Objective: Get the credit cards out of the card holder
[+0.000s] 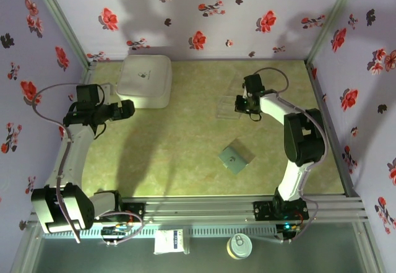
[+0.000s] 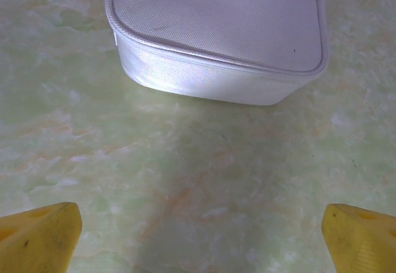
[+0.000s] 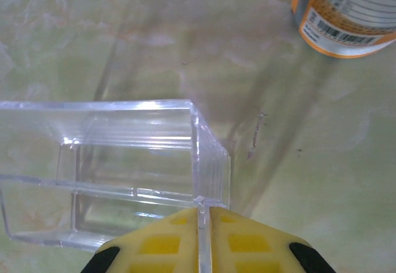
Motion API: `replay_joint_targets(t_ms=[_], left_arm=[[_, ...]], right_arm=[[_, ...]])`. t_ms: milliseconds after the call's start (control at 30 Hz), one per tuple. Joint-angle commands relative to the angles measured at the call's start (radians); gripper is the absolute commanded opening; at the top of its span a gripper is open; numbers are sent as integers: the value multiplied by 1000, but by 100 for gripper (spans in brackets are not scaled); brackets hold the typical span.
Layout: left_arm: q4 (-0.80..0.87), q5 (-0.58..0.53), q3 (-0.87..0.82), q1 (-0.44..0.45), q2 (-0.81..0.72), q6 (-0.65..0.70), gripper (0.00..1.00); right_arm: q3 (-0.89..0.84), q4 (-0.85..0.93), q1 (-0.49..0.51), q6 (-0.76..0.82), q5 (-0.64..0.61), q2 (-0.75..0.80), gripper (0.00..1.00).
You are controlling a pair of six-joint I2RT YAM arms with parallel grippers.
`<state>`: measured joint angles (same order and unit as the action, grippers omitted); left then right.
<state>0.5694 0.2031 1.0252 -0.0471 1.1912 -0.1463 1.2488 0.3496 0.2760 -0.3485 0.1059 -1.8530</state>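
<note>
Lies flat on table (image 1: 173, 149), right of centre, stud up: card holder (image 1: 236, 156), well apart from both grippers. Pinches thin wall of clear plastic piece (image 3: 124, 161), jaws closed on it: right gripper (image 3: 202, 214). Beside that piece, not touching: orange-banded can (image 3: 346, 13). Stands wide apart, holds nothing, faces white box (image 2: 216, 38) close ahead: left gripper (image 2: 198, 236).

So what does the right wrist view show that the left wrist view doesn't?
Right wrist, not left wrist: the right pincer closed on a wall of the clear plastic box, and an orange-banded can beyond it. Left wrist, not right wrist: the white box, with the left pincer wide open in front of it. Both: the pale green marbled table.
</note>
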Motion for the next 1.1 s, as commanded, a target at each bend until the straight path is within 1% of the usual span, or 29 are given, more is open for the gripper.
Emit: replay_joint_targets(t_ms=[0,300,533,800,1067], left_arm=[[-6,16,-14,-10,-12,14,100],[-6,21,-15,-10,-12,11,100],[-10,32,-17,-11,-10,7,100],[-11,36,-17,-10,-7,9,100],[-11,36,-17,-13,-6,9,100]], right_arm=[[53,27,28,-10,-32,-26,11],[185,38,115,-84,-66,-123,8],[281,38,137,-135,-75,-198,8],[373,53,146,-105,-52,-261,8],[448,119,161,-63,-84,-300,8]])
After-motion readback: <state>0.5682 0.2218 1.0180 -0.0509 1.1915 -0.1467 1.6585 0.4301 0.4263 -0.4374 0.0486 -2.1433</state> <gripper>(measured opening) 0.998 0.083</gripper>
